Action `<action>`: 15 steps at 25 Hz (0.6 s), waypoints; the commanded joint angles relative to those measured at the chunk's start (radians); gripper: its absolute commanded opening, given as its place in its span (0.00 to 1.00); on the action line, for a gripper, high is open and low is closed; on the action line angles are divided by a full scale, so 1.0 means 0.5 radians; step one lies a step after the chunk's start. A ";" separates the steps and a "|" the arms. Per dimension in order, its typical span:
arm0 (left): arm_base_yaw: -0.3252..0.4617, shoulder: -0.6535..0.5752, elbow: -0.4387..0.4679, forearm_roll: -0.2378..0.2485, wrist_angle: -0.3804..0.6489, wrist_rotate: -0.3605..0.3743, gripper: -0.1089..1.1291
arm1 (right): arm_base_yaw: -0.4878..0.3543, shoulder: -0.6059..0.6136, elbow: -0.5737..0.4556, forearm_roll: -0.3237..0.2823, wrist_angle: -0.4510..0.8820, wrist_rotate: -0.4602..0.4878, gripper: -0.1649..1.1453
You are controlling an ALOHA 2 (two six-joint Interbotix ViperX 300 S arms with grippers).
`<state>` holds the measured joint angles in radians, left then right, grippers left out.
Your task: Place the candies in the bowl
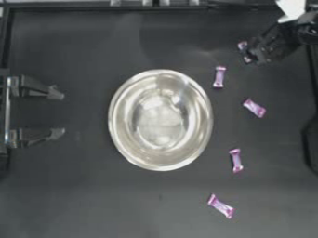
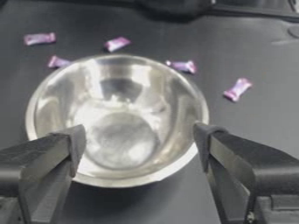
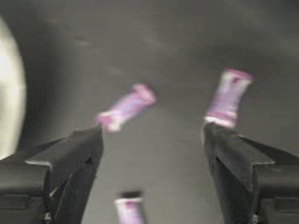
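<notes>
The right hand [image 1: 248,52] hangs low over the far right corner of the dark table [image 1: 74,195], jaws spread wide and holding nothing; one candy [image 1: 242,45] lies right at its fingertips, partly hidden by them. Four more candies lie beyond it in a loose arc: one [image 1: 219,76] near the hand, the next [image 1: 254,108] farther along, then another [image 1: 236,160], and the last [image 1: 221,206] well apart from the hand. All lie just beside the bowl [image 1: 160,119], which holds no candy. The left hand [image 1: 59,114] waits wide open, facing the bowl. No writing on the wrappers can be read.
</notes>
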<state>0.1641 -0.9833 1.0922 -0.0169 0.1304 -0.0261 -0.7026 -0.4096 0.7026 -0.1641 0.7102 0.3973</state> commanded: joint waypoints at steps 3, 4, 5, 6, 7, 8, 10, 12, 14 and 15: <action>0.025 0.031 -0.025 -0.003 -0.009 -0.003 0.91 | -0.018 0.150 -0.095 -0.264 0.025 0.212 0.86; 0.028 0.031 -0.021 -0.003 -0.009 -0.003 0.91 | -0.034 0.181 -0.098 -0.279 0.025 0.221 0.86; 0.028 0.034 -0.021 -0.003 -0.009 -0.006 0.91 | -0.049 0.215 -0.101 -0.282 0.025 0.224 0.86; 0.028 0.034 -0.018 -0.003 -0.006 -0.006 0.91 | -0.071 0.245 -0.104 -0.279 0.021 0.224 0.86; 0.028 0.034 -0.015 -0.003 -0.009 -0.009 0.91 | -0.092 0.279 -0.104 -0.279 0.015 0.227 0.86; 0.028 0.034 -0.012 -0.003 -0.009 -0.012 0.91 | -0.117 0.313 -0.107 -0.279 0.006 0.227 0.86; 0.028 0.034 -0.009 -0.003 -0.009 -0.025 0.91 | -0.160 0.365 -0.107 -0.276 -0.018 0.230 0.86; 0.028 0.034 -0.009 -0.003 -0.009 -0.031 0.91 | -0.218 0.414 -0.107 -0.261 -0.052 0.230 0.86; 0.028 0.043 -0.009 -0.003 -0.018 -0.034 0.91 | -0.273 0.469 -0.110 -0.227 -0.101 0.230 0.86; 0.028 0.043 -0.009 -0.003 -0.015 -0.034 0.91 | -0.295 0.494 -0.110 -0.212 -0.126 0.227 0.86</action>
<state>0.1764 -0.9817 1.0983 -0.0169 0.1304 -0.0414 -0.8330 -0.1611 0.6703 -0.2792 0.6642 0.5093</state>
